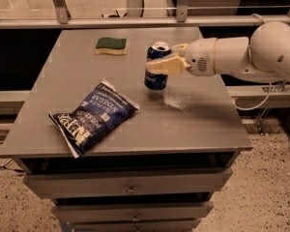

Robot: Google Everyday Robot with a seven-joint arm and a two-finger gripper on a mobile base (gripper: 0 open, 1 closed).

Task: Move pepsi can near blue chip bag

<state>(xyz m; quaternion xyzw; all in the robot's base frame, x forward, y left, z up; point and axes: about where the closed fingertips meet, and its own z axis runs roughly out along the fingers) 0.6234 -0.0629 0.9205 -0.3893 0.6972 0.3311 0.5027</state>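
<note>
The pepsi can [156,79] is dark blue with a silver top and stands upright at the middle of the grey table [193,124], at or just above its surface. My gripper [160,63] reaches in from the right and is shut on the can, one cream finger [165,65] crossing its front. The blue chip bag [94,116] lies flat at the front left, a short way left and forward of the can, not touching it.
A green-and-yellow sponge [111,45] lies at the back of the table, left of the can. The white arm [241,57] spans the table's right side. Drawers [130,185] are below the tabletop. A metal rail [135,21] runs behind the table.
</note>
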